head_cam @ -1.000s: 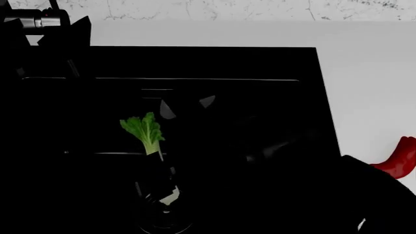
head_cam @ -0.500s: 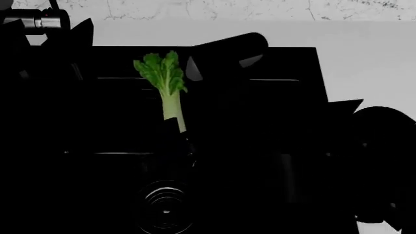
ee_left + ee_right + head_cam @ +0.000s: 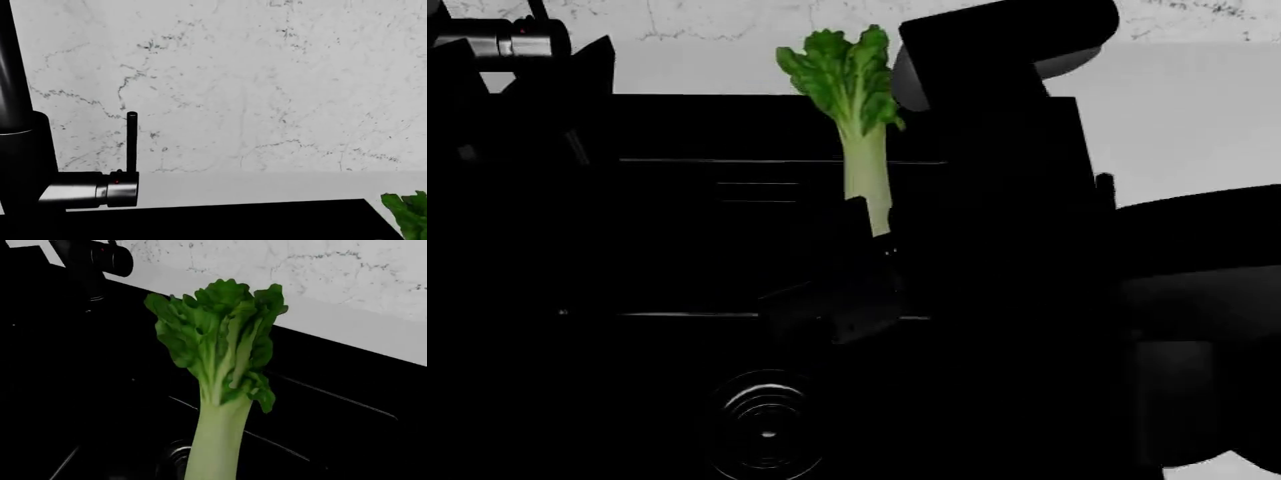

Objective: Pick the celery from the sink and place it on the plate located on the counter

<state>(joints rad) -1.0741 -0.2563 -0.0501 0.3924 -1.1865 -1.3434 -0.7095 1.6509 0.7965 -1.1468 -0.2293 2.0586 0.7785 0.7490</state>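
Your right gripper point(image 3: 874, 240) holds the celery point(image 3: 857, 120) by its stem, leaves sticking straight up from the jaws, above the black sink point(image 3: 667, 250). You can't see your left gripper.

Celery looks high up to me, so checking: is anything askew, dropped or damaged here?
Nothing stands out. The celery is upright and whole, held by its stem in the right gripper above the sink.
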